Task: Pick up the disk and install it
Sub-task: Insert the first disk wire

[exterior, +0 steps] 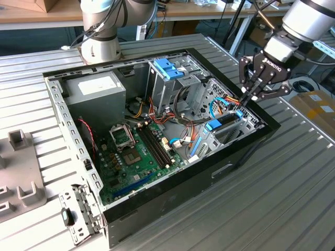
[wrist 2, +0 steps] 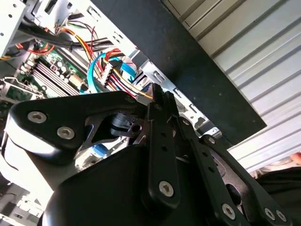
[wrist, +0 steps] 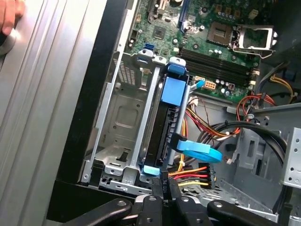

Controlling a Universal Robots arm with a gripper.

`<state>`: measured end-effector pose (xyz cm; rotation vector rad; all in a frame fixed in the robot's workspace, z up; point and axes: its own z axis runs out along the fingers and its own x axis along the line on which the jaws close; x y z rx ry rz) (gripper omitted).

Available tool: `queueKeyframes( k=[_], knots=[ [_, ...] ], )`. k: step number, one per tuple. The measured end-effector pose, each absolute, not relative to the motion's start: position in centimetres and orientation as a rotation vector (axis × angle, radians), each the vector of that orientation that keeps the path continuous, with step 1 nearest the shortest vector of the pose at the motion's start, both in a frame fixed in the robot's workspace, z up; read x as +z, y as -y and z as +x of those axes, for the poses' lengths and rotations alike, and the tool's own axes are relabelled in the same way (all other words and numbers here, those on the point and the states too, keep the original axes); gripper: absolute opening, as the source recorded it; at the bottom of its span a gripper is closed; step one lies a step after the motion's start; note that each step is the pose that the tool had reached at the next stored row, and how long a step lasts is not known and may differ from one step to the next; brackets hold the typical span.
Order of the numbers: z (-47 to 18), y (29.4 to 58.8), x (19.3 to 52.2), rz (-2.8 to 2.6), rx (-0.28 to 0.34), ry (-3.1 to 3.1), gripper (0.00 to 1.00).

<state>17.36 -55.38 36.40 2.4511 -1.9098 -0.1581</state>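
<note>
The disk [wrist: 162, 136] is seen standing on edge in the bay at the case [exterior: 246, 151] edge, its long axis running away from the gripper [wrist: 162, 190], whose fingers are pressed together at its near end.

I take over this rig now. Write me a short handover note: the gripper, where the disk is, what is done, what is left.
Gripper: shut beside the disk's end, at the case's side on the exterior view's right.
Disk: standing on edge in the drive bay inside the case, light-blue frame visible at both ends, beside the coloured cables.
Done: disk picked up and brought into the bay.
Left: whether it is fully seated cannot be told; gripper not yet moved away.
</note>
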Motion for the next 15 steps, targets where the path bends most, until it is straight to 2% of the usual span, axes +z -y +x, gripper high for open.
queueKeyframes(
  k=[15],
  knots=[
    [17.29, 55.39, 36.27, 2.263, -0.162, 2.144, 0.17]
  ],
)
